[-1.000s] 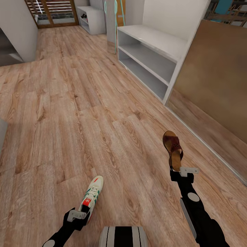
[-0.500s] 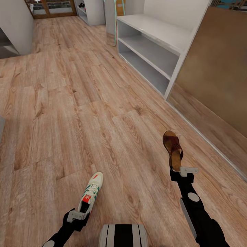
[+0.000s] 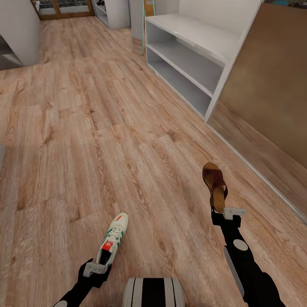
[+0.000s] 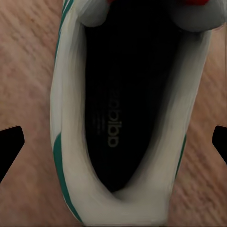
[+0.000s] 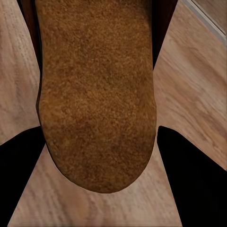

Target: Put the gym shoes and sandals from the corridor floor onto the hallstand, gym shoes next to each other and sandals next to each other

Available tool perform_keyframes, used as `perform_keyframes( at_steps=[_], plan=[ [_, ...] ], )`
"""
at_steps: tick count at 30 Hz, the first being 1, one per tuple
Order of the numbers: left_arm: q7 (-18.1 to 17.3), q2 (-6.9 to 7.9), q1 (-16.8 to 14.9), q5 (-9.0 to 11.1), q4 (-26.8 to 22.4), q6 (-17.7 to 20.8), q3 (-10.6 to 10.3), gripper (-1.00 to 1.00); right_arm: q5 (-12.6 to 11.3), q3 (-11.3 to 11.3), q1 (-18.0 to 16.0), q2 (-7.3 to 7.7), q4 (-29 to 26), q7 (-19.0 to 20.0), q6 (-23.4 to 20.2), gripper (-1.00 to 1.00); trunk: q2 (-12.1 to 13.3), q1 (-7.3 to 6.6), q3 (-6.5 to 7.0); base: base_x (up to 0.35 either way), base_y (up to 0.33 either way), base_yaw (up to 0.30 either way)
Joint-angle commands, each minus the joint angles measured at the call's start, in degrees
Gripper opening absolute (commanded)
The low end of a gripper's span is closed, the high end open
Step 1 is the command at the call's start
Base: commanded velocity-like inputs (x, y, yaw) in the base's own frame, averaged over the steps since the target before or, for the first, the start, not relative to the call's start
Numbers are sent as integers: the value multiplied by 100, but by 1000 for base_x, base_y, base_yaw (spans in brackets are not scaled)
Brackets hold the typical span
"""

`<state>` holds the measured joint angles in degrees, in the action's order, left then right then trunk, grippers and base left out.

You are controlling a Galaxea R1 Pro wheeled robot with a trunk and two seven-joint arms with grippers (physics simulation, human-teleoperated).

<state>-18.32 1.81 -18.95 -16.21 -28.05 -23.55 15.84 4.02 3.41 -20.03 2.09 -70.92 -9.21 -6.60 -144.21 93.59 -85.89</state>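
A white gym shoe point(image 3: 113, 239) with green stripes and a red tongue patch stands between the open fingers of my left gripper point(image 3: 98, 267); the left wrist view looks into the gym shoe's dark opening point(image 4: 118, 118), with black fingertips point(image 4: 10, 146) at either side. My right gripper point(image 3: 222, 212) is shut on the heel end of a dark brown sandal point(image 3: 215, 186), whose tan insole point(image 5: 99, 94) shows between the fingers point(image 5: 191, 182). The pale grey hallstand point(image 3: 192, 49) stands ahead on the right, both of its shelf levels bare. The sandal hangs over the corridor floor point(image 3: 106, 128); the gym shoe rests on it.
A brown wall panel point(image 3: 273, 81) runs along the right, past the hallstand's near end. A grey wall point(image 3: 19, 30) juts in at the far left. Another white shelf unit point(image 3: 111, 13) stands far down the corridor by a door. My trunk point(image 3: 153, 292) shows at the bottom.
The whole view has shifted: the camera has moved along the corridor and the hallstand shows a little nearer. My right gripper keeps its hold on the sandal; the left is open around the gym shoe.
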Motion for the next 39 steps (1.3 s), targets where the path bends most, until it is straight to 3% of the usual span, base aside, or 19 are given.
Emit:
perform_keyframes(
  at_steps=[1,4,19,25,39],
  plan=[
    [-40,-5,-4,-49,11,-64,49,100,46,-7,-1,2,-9,-24,-44,-100,-3,1,-26,0,0,0],
    [-40,-5,-4,-49,26,-104,50,100,46,-7,-1,2,-9,-27,-42,-100,-7,9,-93,0,0,0],
    [-40,0,-4,-49,40,-132,58,100,46,-7,-1,2,-9,-23,-44,-100,-7,9,-93,0,0,0],
    [-40,3,-4,-49,37,-139,58,100,46,-7,-1,2,-9,-23,-44,-100,-15,24,-225,0,0,0],
    [-34,3,-4,-53,42,-141,60,100,46,-7,-1,2,-9,-24,-42,-100,-15,24,-225,0,0,0]
  ],
)
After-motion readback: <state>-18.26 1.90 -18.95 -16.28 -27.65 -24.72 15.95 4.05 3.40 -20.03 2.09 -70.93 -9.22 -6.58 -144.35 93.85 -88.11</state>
